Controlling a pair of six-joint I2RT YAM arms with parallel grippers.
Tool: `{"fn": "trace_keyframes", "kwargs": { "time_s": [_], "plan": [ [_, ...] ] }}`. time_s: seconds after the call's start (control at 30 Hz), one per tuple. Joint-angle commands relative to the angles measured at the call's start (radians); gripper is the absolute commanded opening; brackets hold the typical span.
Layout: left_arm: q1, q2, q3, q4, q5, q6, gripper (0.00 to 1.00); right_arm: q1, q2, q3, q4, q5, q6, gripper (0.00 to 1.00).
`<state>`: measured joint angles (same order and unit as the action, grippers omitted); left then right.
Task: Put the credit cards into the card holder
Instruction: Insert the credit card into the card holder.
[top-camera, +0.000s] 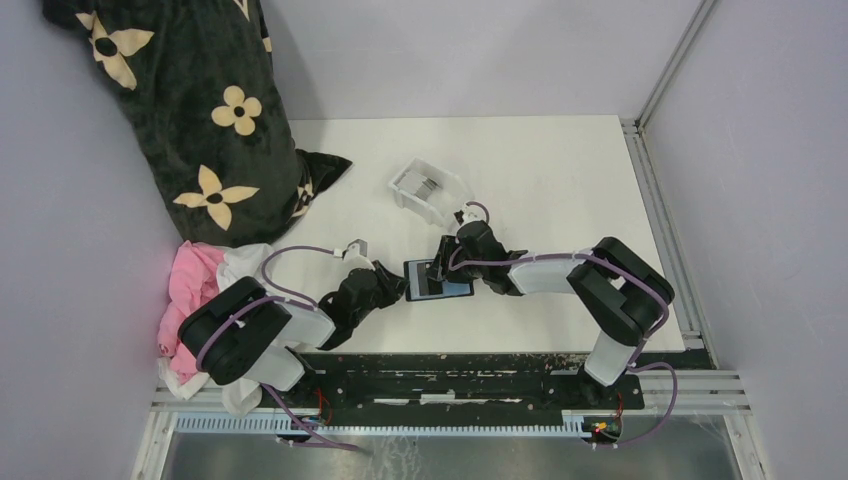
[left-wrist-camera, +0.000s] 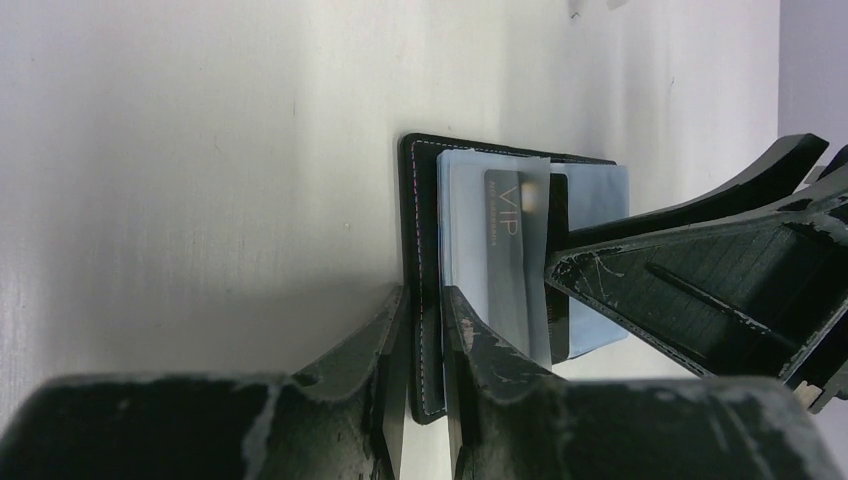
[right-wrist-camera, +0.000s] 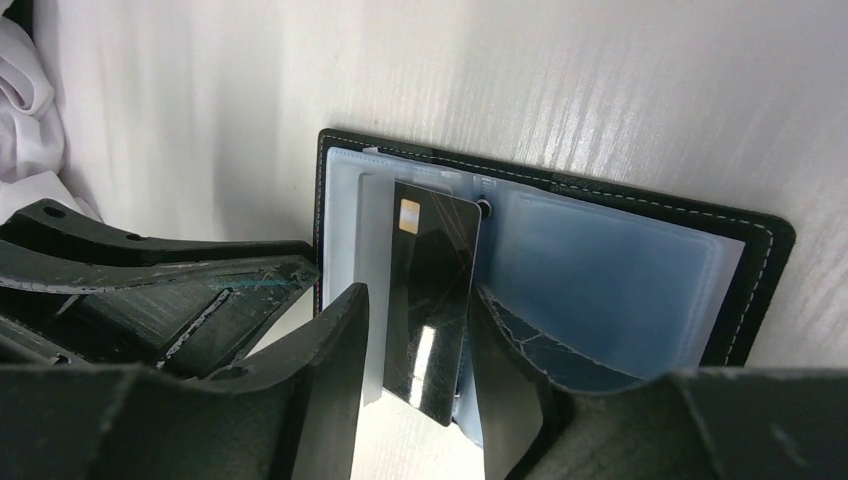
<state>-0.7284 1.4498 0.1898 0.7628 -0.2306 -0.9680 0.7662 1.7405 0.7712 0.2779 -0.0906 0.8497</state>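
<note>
Pinning the holder (right-wrist-camera: 765, 245) by its left cover, my left end effector (left-wrist-camera: 425, 300) is clamped on the black stitched edge. That holds the holder open and flat on the tabletop (top-camera: 560, 170), near the middle, between my two arms.

My right end effector (right-wrist-camera: 420, 300) stands open. Its fingers flank a dark card (right-wrist-camera: 430, 270) with a sliver of gap on the left side, so I have no grip on it. The card's left long side lies at the mouth of the clear sleeve on the holder's left half, and its right long side is free towards the spine. I judge it only partly seated.

To finish this step well, I should set a right fingertip squarely behind the free long side and push left, across the card's long axis, low and flat, into the sleeve. A skewed push could jam a corner or buckle the thin plastic. The left clamp must not slacken, or the whole holder could slide instead of the card going in. I should stop once that side sits flush.

More cards (top-camera: 428, 184) wait in the clear tray (top-camera: 400, 190), just beyond the holder.
</note>
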Motion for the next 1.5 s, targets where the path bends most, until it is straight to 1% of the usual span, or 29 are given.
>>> {"fn": "trace_keyframes", "kwargs": {
  "time_s": [0.0, 0.27, 0.43, 0.6, 0.83, 0.97, 1.17, 1.37, 1.47],
  "plan": [
    [-0.012, 0.013, -0.007, -0.013, 0.016, 0.026, 0.26, 0.004, -0.019, 0.012, -0.146, 0.072, -0.048, 0.49],
    [-0.012, 0.006, -0.011, -0.013, 0.016, 0.028, 0.26, 0.005, -0.035, 0.012, -0.180, 0.102, -0.058, 0.56],
    [-0.012, 0.013, -0.006, -0.010, 0.020, 0.029, 0.26, 0.015, -0.029, 0.033, -0.216, 0.124, -0.075, 0.58],
    [-0.012, 0.016, -0.002, -0.010, 0.023, 0.030, 0.26, 0.033, -0.005, 0.077, -0.276, 0.157, -0.097, 0.58],
    [-0.012, 0.041, 0.002, 0.013, 0.038, 0.027, 0.25, 0.078, 0.050, 0.144, -0.361, 0.223, -0.117, 0.52],
    [-0.016, 0.051, 0.008, 0.022, 0.044, 0.027, 0.25, 0.104, 0.066, 0.181, -0.399, 0.255, -0.126, 0.50],
    [-0.025, 0.065, 0.008, 0.038, 0.046, 0.024, 0.25, 0.139, 0.088, 0.221, -0.428, 0.277, -0.126, 0.48],
    [-0.028, 0.098, 0.006, 0.069, 0.052, 0.018, 0.24, 0.162, 0.091, 0.236, -0.436, 0.294, -0.123, 0.42],
    [-0.030, 0.108, 0.011, 0.077, 0.056, 0.016, 0.24, 0.170, 0.094, 0.244, -0.436, 0.295, -0.120, 0.41]
  ]
}}
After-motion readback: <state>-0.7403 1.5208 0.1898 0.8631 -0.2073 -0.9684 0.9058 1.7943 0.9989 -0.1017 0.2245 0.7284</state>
